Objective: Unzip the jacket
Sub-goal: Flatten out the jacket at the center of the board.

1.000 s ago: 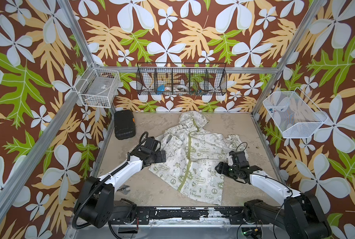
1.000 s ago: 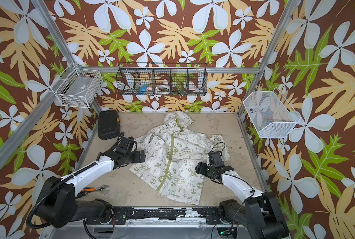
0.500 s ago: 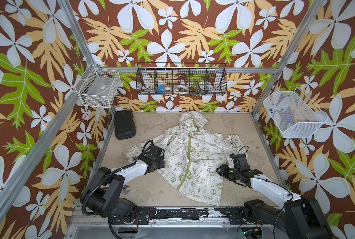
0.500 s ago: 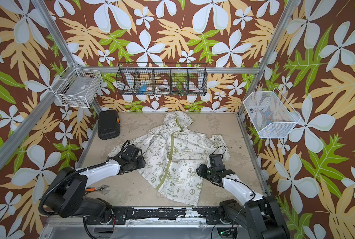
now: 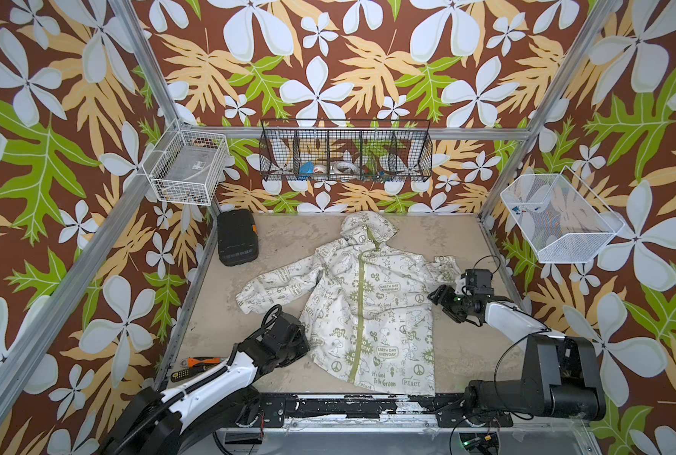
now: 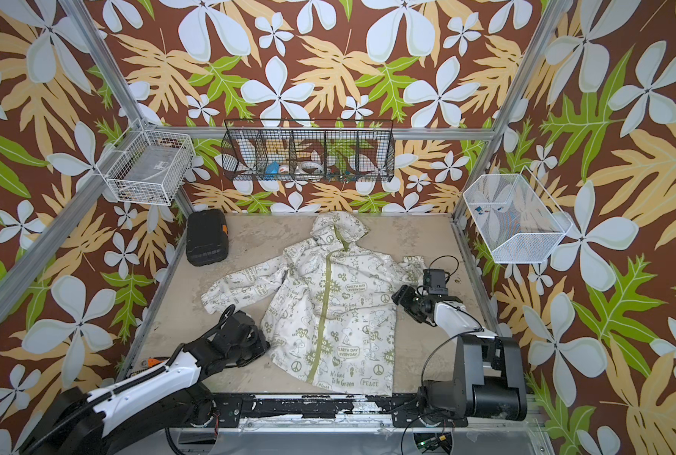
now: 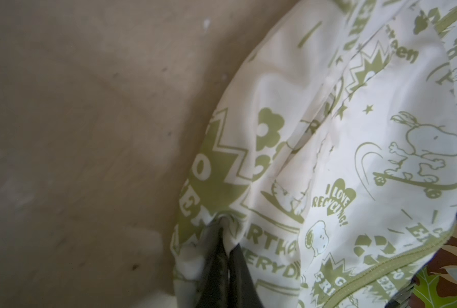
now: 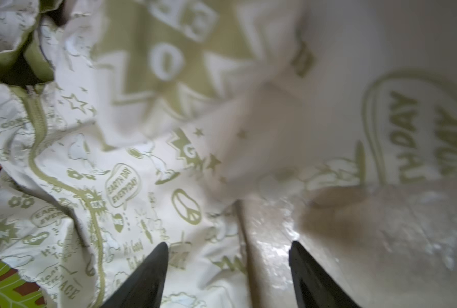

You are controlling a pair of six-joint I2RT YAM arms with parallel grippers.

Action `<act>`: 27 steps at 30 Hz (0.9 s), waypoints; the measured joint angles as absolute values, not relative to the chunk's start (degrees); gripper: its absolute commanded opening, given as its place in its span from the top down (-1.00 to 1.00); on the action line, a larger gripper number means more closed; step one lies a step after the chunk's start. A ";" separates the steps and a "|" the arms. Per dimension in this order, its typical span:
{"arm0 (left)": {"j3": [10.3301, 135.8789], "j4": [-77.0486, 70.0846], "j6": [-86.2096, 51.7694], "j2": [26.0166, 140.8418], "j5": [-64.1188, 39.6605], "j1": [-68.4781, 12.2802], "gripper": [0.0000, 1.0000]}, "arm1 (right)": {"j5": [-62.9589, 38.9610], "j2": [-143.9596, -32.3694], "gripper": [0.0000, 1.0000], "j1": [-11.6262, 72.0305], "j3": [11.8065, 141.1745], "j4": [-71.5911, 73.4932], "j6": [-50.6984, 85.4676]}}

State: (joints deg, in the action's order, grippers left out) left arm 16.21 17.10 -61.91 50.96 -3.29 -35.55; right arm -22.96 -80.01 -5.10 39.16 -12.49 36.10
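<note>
**A:** What is on the left?

**B:** The left gripper (image 7: pixel 226 240), its jaws clamped on a fold at the side edge of the jacket (image 5: pixel 372 315), probably to anchor the cloth.

**A:** And the middle?

**B:** The jacket lies flat, front up, in the middle of the table (image 5: pixel 466 244), with its green zipper (image 5: pixel 358 311) closed.

**A:** The right?

**B:** The right gripper (image 8: pixel 228 244), jaws apart, straddles the opposite edge, seemingly ready to pinch there.

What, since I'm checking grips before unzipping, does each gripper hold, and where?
Left gripper pinches the jacket at its lower side edge; right gripper is open, empty.
</note>
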 measured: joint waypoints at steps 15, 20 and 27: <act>39.07 29.28 -50.57 63.92 6.61 -37.60 -0.99 | -11.22 -91.96 -0.46 -5.23 54.33 -16.56 24.23; 48.29 23.22 -41.80 75.53 5.89 -37.60 -0.99 | -15.16 -97.86 -0.43 -4.71 59.31 -13.02 20.78; 60.03 17.69 -32.77 89.91 4.16 -37.60 -0.81 | -27.11 -108.79 -0.55 4.73 70.00 -15.03 15.49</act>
State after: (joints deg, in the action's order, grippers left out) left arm 60.03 17.69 -32.77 89.91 4.16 -37.60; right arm -27.11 -108.79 4.73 70.00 -15.03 15.49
